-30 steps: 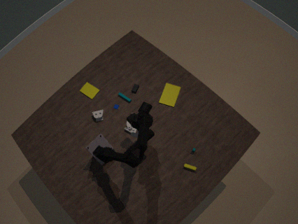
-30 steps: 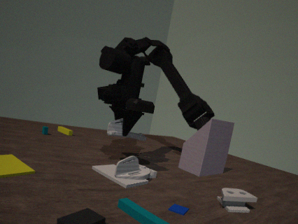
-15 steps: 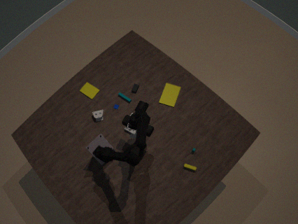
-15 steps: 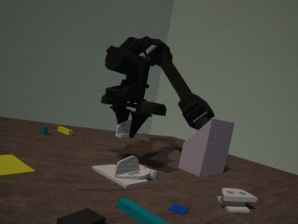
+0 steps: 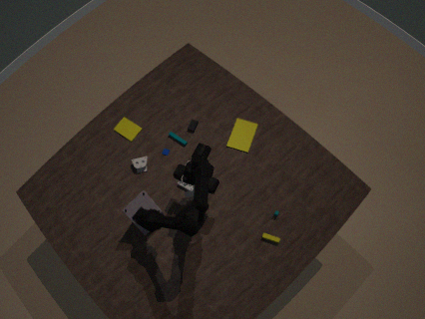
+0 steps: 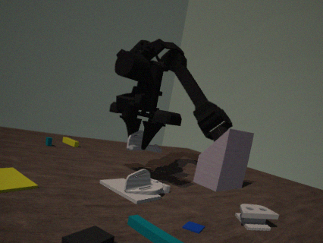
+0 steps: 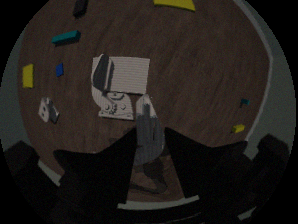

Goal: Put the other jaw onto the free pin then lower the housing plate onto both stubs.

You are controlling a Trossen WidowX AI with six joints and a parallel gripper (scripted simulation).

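Loose jaw part: the grey piece (image 6: 135, 140) (image 7: 148, 131) is in the air near the centre of the exterior view, above the bench (image 5: 299, 174) (image 6: 57, 167) (image 7: 200, 60).
Jaws: partly open, closed on the grey piece.
Base: the white base (image 5: 185, 185) (image 6: 117, 185) (image 7: 132, 75) lies below the middle of the exterior view, apart from the grey piece.
Fitted jaw part: the white upright piece (image 6: 138, 181) (image 7: 102, 75) is on the base.
Housing plate: the plate with two holes (image 5: 140, 160) (image 6: 258, 211) (image 7: 45, 108) is at lower right in the exterior view, off the base.
Arm: the black arm (image 5: 202, 184) (image 6: 190, 86) bends down from upper centre; its lower end is at the pale block (image 5: 142, 205) (image 6: 229, 163).
Small things: a blue tile (image 5: 166, 152) (image 6: 193, 227) (image 7: 59, 69), a teal bar (image 5: 178, 139) (image 6: 152, 229) (image 7: 66, 37) and a black block (image 5: 193, 126) (image 6: 89, 236) (image 7: 80, 7) lie in the upper middle of the top view.
Yellow sheets: the larger sheet (image 5: 242, 135) (image 6: 13, 179) (image 7: 175, 4) is right of the black block in the top view, the smaller sheet (image 5: 128, 129) (image 7: 28, 76) at upper left.
Far pieces: a teal stub (image 5: 276, 213) (image 6: 48, 141) (image 7: 245, 101) and a yellow bar (image 5: 270, 238) (image 6: 70, 142) (image 7: 238, 128) are at lower right there.
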